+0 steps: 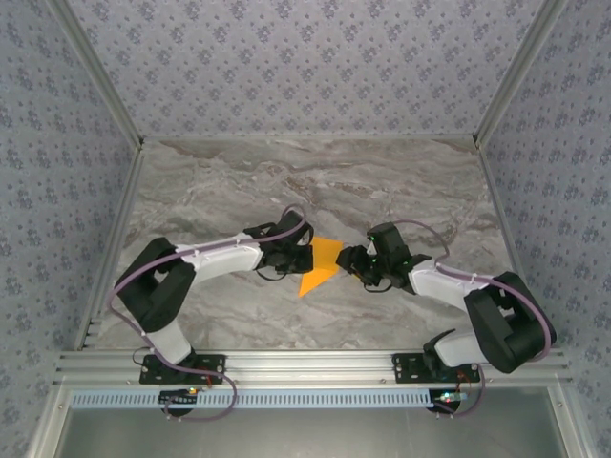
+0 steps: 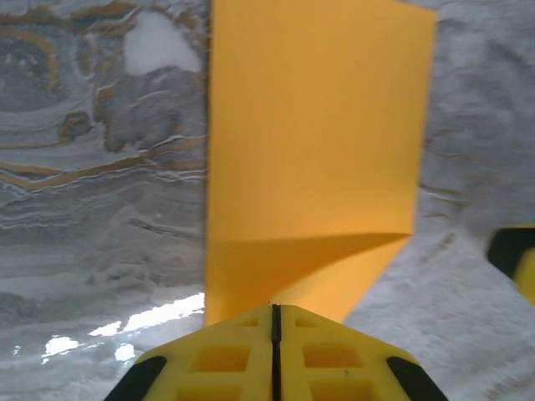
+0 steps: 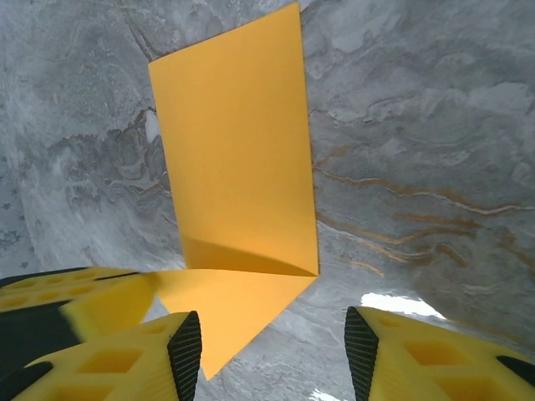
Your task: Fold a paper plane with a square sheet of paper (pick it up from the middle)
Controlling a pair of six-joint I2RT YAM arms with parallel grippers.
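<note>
Your thin folded paper sheet (image 1: 322,264) is plain bright orange. The stone-look bench (image 1: 286,181) is grey, marbled with tan veins. The lattice fingers (image 3: 435,359) are yellow, black-edged. The walls (image 1: 305,57) carry a lilac floral print.

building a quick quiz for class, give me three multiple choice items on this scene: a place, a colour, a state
1. Where is the paper? A between the two pincers; B against the far wall; C on an arm's base.
2. Its colour? A blue; B orange; C white.
3. The right pincer is: A open; B shut on the paper; C shut on nothing.
Key: 1 A, left pincer and right pincer flank it; 2 B, plainly orange; 3 A, its fingers stand apart.
</note>
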